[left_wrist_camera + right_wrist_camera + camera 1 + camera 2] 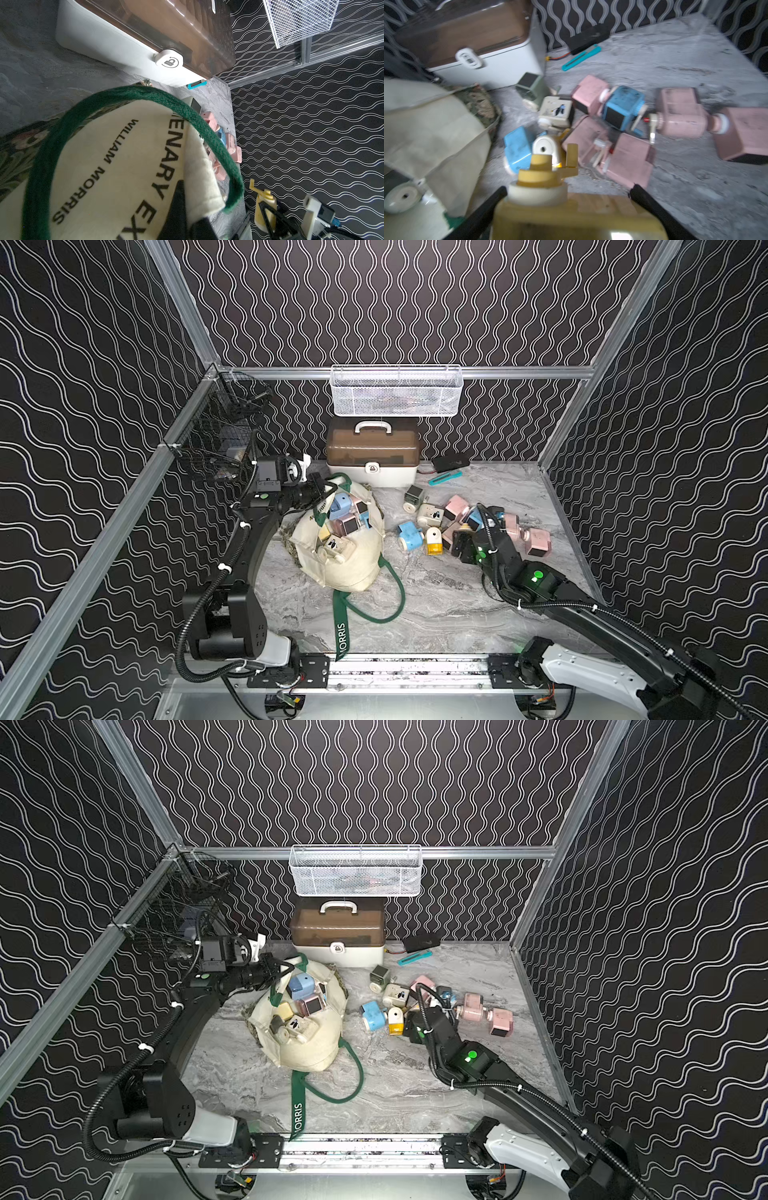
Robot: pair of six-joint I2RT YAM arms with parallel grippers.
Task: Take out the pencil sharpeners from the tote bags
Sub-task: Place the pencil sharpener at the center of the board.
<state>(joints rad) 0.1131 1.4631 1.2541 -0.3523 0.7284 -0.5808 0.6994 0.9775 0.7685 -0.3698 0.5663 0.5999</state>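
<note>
Right gripper point(569, 190) spread wide around a yellow sharpener point(571, 216); left gripper point(323, 486) pinched tight on the tote bag point(353, 568) rim.
More pencil sharpeners point(347, 518) fill the bag mouth just beside the left gripper; loose sharpeners point(457, 506) lie scattered just ahead of the right gripper.

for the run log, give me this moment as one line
left gripper: shut on tote bag rim | right gripper: spread wide around yellow sharpener | in bag: several sharpeners | on table: sharpener pile
</note>
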